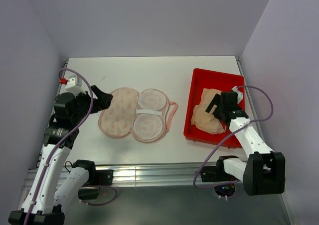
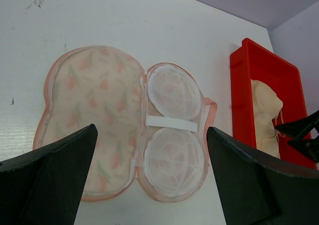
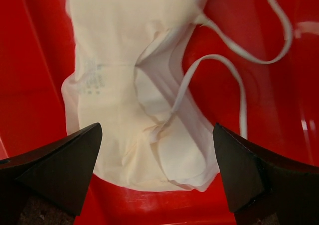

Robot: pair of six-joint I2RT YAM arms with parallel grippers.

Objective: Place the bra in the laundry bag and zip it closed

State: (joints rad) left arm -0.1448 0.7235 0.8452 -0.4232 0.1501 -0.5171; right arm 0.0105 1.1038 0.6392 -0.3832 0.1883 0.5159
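Note:
The laundry bag [image 1: 133, 114] lies open flat on the white table, printed lobe on the left, white mesh lobe on the right. It lies in the middle of the left wrist view [image 2: 124, 120]. My left gripper [image 1: 103, 98] is open and empty, hovering by the bag's left edge [image 2: 150, 131]. The peach-beige bra [image 1: 207, 116] lies crumpled in the red tray [image 1: 214, 73]. My right gripper [image 1: 216, 107] is open just above the bra. In the right wrist view the bra [image 3: 129, 85] lies between the spread fingers of my right gripper [image 3: 157, 129], its thin straps trailing to the right.
The red tray [image 2: 240, 100] stands to the right of the bag, with a strip of bare table between them. Its red floor and walls [image 3: 30, 60] surround the bra. Purple-grey walls close in the table on the left, back and right.

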